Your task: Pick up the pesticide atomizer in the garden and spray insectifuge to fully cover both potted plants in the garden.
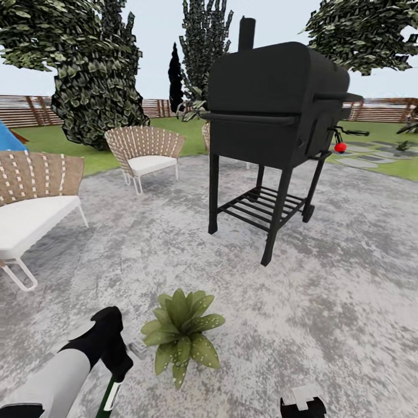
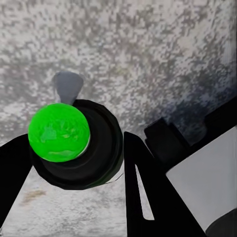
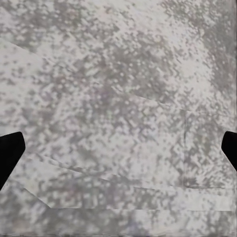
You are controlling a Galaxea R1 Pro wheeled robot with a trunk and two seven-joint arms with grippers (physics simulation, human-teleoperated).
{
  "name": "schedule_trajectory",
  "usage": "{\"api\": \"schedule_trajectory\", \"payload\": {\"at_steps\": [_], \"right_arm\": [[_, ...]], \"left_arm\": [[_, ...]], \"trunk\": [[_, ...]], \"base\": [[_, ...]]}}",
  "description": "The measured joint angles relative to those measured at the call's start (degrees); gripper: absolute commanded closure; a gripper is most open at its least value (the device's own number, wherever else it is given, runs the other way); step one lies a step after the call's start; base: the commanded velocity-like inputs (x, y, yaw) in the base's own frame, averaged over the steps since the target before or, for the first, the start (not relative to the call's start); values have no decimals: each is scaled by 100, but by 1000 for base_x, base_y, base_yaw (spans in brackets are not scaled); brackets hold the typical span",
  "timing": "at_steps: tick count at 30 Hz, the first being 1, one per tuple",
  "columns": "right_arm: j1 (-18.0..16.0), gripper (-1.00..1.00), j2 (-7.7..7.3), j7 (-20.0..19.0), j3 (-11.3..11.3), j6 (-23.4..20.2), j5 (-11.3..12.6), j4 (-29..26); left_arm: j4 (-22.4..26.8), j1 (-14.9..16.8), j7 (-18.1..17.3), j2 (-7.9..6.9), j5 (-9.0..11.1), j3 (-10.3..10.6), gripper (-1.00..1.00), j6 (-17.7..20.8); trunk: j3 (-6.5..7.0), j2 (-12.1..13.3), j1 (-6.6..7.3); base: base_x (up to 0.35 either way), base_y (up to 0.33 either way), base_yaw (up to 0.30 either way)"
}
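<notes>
This is a home garden: a grey stone patio with a black barbecue grill, woven chairs, lawn, trees and a far wooden fence.

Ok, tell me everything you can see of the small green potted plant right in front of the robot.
The small green potted plant is a low rosette of pointed green leaves, lighter towards the tips and flecked with pale spots. Its pot is hidden under the leaves. It stands upright on the mottled grey stone patio, close in front of the robot, with the black barbecue grill beyond it. The left gripper is beside it, shut on a dark green atomizer with a black top and a bright green ball on it. Its grey nozzle points at the leaves without touching.
</notes>
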State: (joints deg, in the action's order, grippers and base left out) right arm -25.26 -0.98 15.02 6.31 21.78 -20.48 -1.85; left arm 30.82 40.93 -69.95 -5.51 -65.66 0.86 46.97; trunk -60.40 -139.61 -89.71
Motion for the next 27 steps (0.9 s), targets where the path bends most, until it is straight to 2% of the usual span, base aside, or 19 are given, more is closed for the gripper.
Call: {"api": "schedule_trajectory", "payload": {"at_steps": [7, 11, 16, 19, 21, 22, 24, 27], "right_arm": [[-2, -100, 1, 0, -1, 0, 1, 2], [-2, -100, -5, -1, 1, -1, 1, 1], [0, -100, -16, -3, 4, -2, 0, 4], [0, -100, -9, -4, 0, -2, -1, 1], [0, -100, -3, -4, 0, -2, 4, -5], [0, -100, 0, -4, 1, -2, 7, -8], [0, -100, 1, -3, 0, -2, 8, -9], [0, -100, 1, -4, 7, -2, 8, -9]], "left_arm": [[-6, -59, 73, 47, 6, -11, 100, -10], [-6, -60, 122, 50, 7, -14, 100, -7], [2, -59, 158, 56, -2, -14, 100, 1], [-3, -59, 448, 65, 3, -17, 100, 8], [-5, -59, 511, 68, 22, -20, 100, 14], [-6, -59, 548, 69, 127, -22, 100, 13], [-9, -59, 558, 69, 205, -22, 100, 11], [-14, -59, 564, 69, 250, -22, 100, 9]], "trunk": [[0, 0, 0], [0, 0, -3], [0, 0, -1], [0, 0, 0], [0, 0, 0], [0, 0, 0], [0, 0, 0], [0, 0, 0]], "base": [[-9, 0, -33], [-206, 84, -1], [-142, 281, 0], [-13, 333, 0], [-3, 336, 0], [-1, 337, 0], [0, 337, 0], [0, 337, -21]]}}
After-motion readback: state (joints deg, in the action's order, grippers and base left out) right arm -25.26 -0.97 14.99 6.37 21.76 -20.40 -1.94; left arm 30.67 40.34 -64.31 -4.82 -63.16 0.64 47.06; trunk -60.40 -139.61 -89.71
